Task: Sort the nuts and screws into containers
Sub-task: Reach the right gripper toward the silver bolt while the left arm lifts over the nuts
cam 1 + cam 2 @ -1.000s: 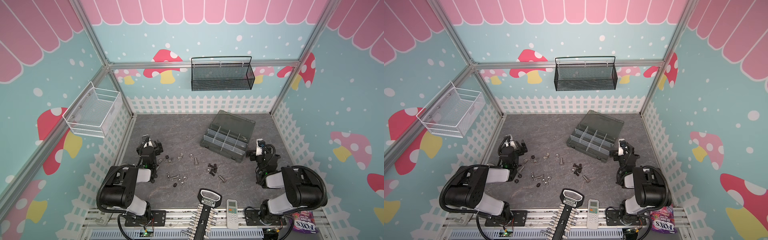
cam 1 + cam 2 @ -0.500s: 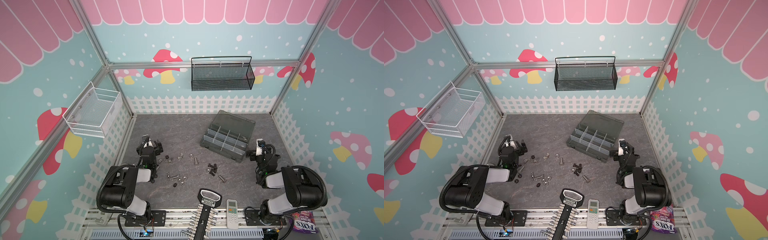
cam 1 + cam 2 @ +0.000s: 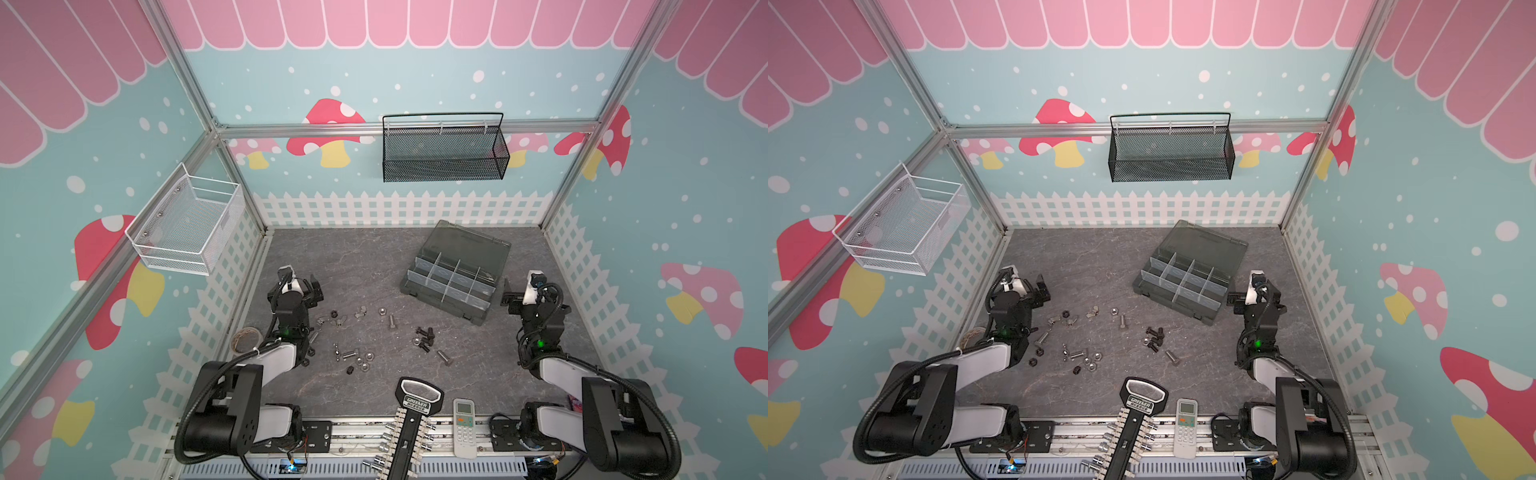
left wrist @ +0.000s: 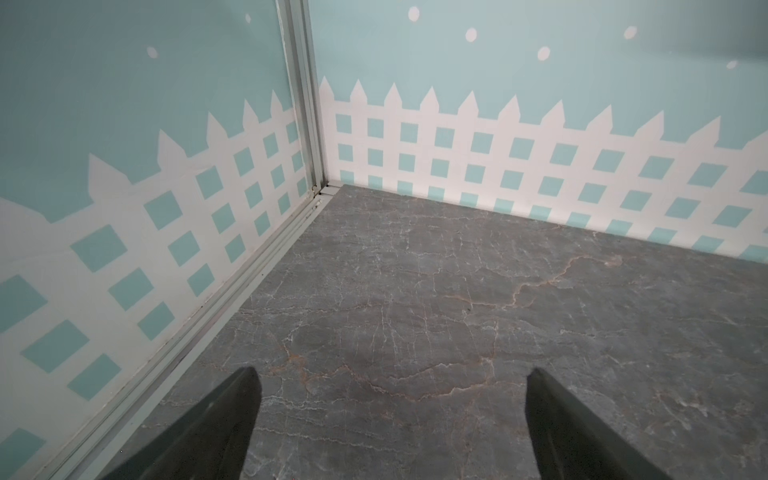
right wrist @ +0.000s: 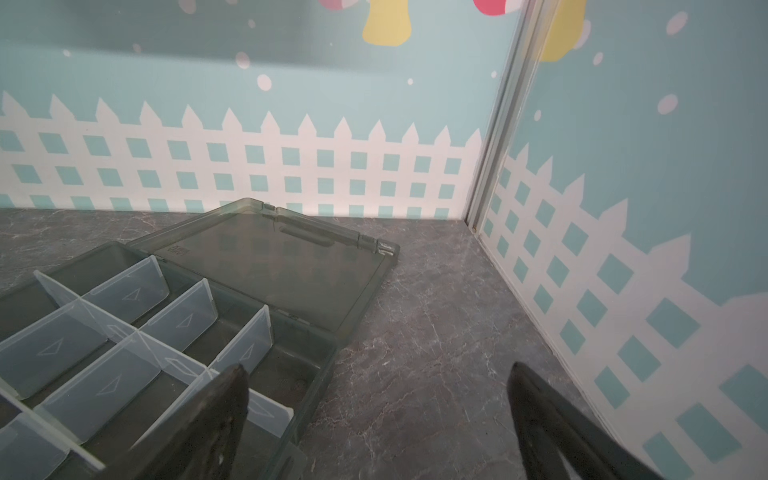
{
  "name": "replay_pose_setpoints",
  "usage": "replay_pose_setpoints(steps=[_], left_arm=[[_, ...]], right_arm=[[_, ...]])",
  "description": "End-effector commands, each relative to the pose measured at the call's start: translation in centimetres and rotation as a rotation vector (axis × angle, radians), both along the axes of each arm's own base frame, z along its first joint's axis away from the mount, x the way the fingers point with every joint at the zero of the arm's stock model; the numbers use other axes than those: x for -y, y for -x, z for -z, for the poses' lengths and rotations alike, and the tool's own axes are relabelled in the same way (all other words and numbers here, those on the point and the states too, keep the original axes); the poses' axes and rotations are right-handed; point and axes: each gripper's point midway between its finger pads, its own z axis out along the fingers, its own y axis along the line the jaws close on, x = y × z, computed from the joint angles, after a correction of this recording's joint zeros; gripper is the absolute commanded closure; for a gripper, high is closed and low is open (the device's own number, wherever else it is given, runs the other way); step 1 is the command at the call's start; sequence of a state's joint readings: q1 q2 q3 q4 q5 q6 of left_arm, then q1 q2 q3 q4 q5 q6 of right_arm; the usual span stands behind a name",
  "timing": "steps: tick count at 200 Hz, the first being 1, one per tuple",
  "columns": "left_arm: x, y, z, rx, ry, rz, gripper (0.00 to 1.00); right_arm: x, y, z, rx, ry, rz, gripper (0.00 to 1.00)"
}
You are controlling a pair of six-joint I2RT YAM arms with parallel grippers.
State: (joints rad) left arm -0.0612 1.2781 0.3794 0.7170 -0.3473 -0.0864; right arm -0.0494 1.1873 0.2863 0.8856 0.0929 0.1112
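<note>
Left claw [image 4: 392,372], right claw [image 5: 378,366] spread wide, empty; grey marbled table [image 4: 457,270], fence-print walls [image 4: 457,141].

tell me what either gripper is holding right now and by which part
Nothing: the left gripper and the right gripper both stand open and empty.

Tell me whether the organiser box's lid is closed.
No, the lid lies folded open, flat on the table behind the compartments.

Left arm [image 3: 272,359], right arm [image 3: 559,372]: black joints, white links, ribbed black hoses [image 3: 192,409], green lights [image 3: 286,332].
</note>
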Motion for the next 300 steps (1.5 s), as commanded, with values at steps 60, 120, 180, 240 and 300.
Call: replay_pose_setpoints(steps=[60,120,180,240,300], left_arm=[[2.8,2.8,-2.5,-0.090,0.273,0.054,0.00],[7.0,5.9,-1.9,-0.197,0.360,0.142,0.00],[10.5,7.3,-0.3,-0.262,0.455,0.210,0.00],[10.1,7.2,-0.7,-0.243,0.479,0.180,0.00],[9.7,7.2,-0.5,-0.238,0.473,0.161,0.00]], right_arm=[[-3.2,1.8,2.7,-0.356,-0.172,0.036,0.02],[-10.5,7.1,6.3,-0.755,-0.197,-0.060,0.02],[-17.8,14.1,9.7,-1.074,-0.199,-0.299,0.02],[-21.5,17.4,11.4,-1.258,-0.091,-0.458,0.13],[-22.2,16.5,12.8,-1.300,0.013,-0.472,0.40]])
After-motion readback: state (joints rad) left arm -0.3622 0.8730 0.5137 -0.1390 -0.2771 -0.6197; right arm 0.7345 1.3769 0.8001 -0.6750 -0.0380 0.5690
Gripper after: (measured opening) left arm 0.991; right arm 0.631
